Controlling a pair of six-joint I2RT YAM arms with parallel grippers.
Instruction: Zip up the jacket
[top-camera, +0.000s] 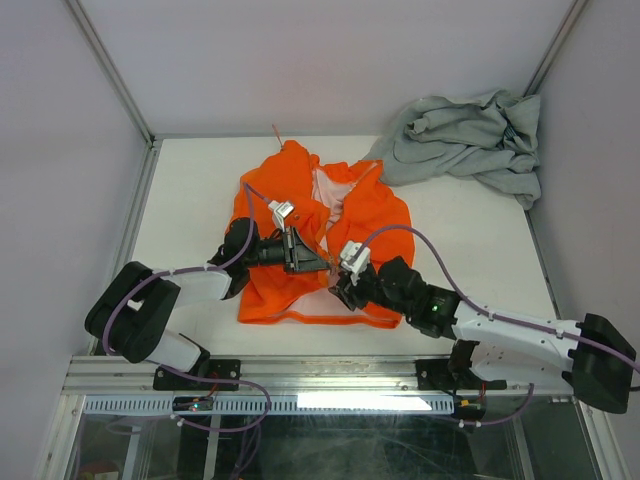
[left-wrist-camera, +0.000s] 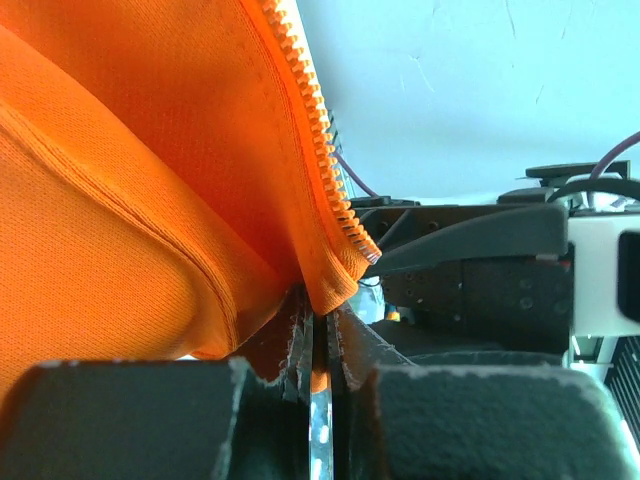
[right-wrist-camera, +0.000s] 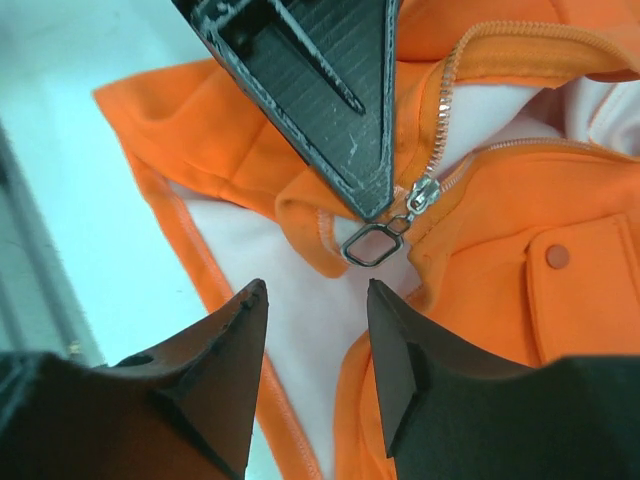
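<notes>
The orange jacket (top-camera: 300, 215) lies crumpled in the middle of the table, its pale lining (right-wrist-camera: 300, 330) showing. My left gripper (top-camera: 308, 262) is shut on the bottom end of one zipper edge (left-wrist-camera: 335, 285); the orange zipper teeth (left-wrist-camera: 318, 130) run up from the jaws. In the right wrist view the left gripper's black fingers (right-wrist-camera: 320, 100) reach down to the metal slider (right-wrist-camera: 420, 195) and its square pull ring (right-wrist-camera: 372, 243). My right gripper (right-wrist-camera: 312, 295) is open and empty, its tips just short of the pull ring, over the lining.
A light grey garment (top-camera: 465, 140) lies bunched at the back right corner. White walls close in the table on three sides. The jacket's hem (top-camera: 310, 318) lies near the front edge of the table.
</notes>
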